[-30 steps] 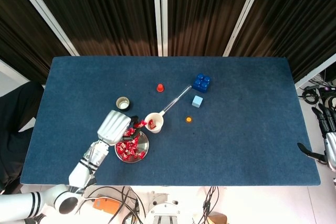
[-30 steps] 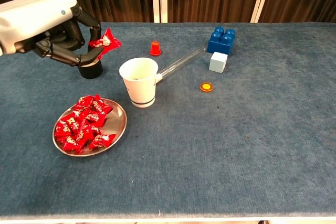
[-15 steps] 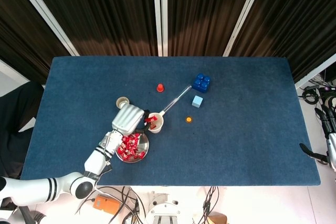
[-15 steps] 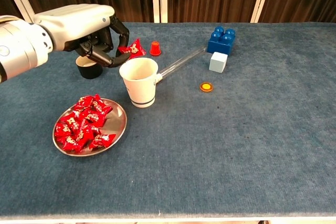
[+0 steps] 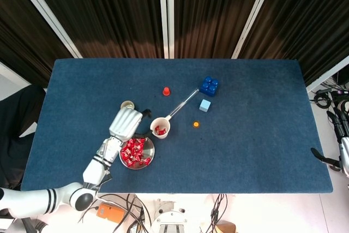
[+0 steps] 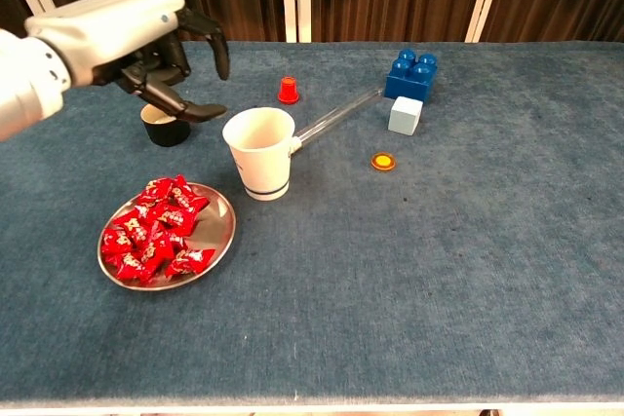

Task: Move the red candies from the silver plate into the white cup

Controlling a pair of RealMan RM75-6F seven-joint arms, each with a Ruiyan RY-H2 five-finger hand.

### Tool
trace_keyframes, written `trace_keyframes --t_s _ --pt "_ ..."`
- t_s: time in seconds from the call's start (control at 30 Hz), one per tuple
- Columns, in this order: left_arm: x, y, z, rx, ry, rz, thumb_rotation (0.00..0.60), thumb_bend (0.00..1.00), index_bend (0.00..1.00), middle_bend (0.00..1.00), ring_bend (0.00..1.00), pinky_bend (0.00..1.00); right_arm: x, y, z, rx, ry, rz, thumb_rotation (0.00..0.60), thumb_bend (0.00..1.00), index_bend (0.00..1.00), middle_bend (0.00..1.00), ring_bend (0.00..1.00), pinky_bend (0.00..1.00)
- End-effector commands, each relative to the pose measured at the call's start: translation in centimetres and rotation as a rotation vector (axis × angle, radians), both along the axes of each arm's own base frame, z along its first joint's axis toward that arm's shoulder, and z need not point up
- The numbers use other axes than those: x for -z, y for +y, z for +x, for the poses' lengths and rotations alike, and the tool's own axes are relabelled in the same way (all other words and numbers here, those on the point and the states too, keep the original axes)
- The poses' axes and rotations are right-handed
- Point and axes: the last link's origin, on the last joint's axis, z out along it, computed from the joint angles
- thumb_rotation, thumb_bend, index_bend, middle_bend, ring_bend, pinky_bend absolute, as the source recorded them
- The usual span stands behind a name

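The silver plate [image 5: 147,159] [image 6: 219,241] holds several red candies [image 5: 134,153] [image 6: 154,233] at the table's front left. Just right of it stands the white cup [image 5: 160,128] [image 6: 259,155], with red candies [image 5: 160,131] showing inside it in the head view. My left hand [image 5: 125,124] [image 6: 136,44] hovers just left of the cup, above the plate's far edge, fingers apart and holding nothing. My right hand [image 5: 342,154] hangs off the table's right edge; its fingers are cut off by the frame.
A small dark cup [image 5: 127,105] [image 6: 166,128] sits behind my left hand. A clear tube [image 5: 182,105] [image 6: 336,115] runs from the white cup toward the blue block [image 5: 209,85] [image 6: 410,75]. A red cap [image 6: 288,91], pale blue cube [image 6: 405,115] and orange disc [image 6: 383,161] lie nearby.
My left hand carried a red candy to the cup, released it, and has pulled back to the left with fingers spread. The candy is no longer in the hand.
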Motion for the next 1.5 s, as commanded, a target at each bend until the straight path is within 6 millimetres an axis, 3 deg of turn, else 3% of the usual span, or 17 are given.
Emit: trace_keyframes --t_s 0.03,0.17,0.33,0.6,0.83,1.2,1.5 --pt "-1.5 -1.9 -2.9 -0.030 -0.004 0.018 0.484 0.18 0.42 0.96 0.93 0.86 0.0 -0.1 0.1 -0.006 0.001 0.001 0.600 0.33 0.00 0.03 0.00 0.00" --pt "-1.2 -3.3 -5.5 -0.025 0.064 -0.004 0.481 0.20 0.42 0.96 0.93 0.86 0.2 -0.3 0.3 -0.016 0.002 0.008 0.600 0.33 0.00 0.03 0.00 0.00" --pt "0.8 -3.8 -7.4 -0.061 0.116 -0.067 0.477 0.21 0.42 0.96 0.93 0.86 0.4 -0.2 0.7 -0.027 0.006 0.011 0.600 0.33 0.00 0.03 0.00 0.00" --pt "2.8 -2.8 -7.8 -0.116 0.133 -0.108 0.447 0.23 0.42 0.96 0.93 0.86 0.2 -0.1 1.0 -0.032 0.009 0.008 0.600 0.33 0.00 0.03 0.00 0.00" --pt "3.2 -2.3 -7.8 -0.151 0.133 -0.129 0.415 0.23 0.44 0.96 0.93 0.86 0.3 0.0 0.8 -0.025 0.004 0.010 0.600 0.33 0.00 0.03 0.00 0.00" --pt "3.7 -2.0 -8.0 -0.165 0.150 -0.138 0.411 0.24 0.47 0.96 0.93 0.86 0.3 -0.1 0.7 -0.021 0.004 0.011 0.600 0.33 0.00 0.03 0.00 0.00" --pt "4.1 -1.8 -8.3 -0.168 0.167 -0.160 0.421 0.35 0.61 0.96 0.93 0.86 0.4 -0.2 0.6 -0.017 0.005 0.013 0.600 0.33 0.00 0.03 0.00 0.00"
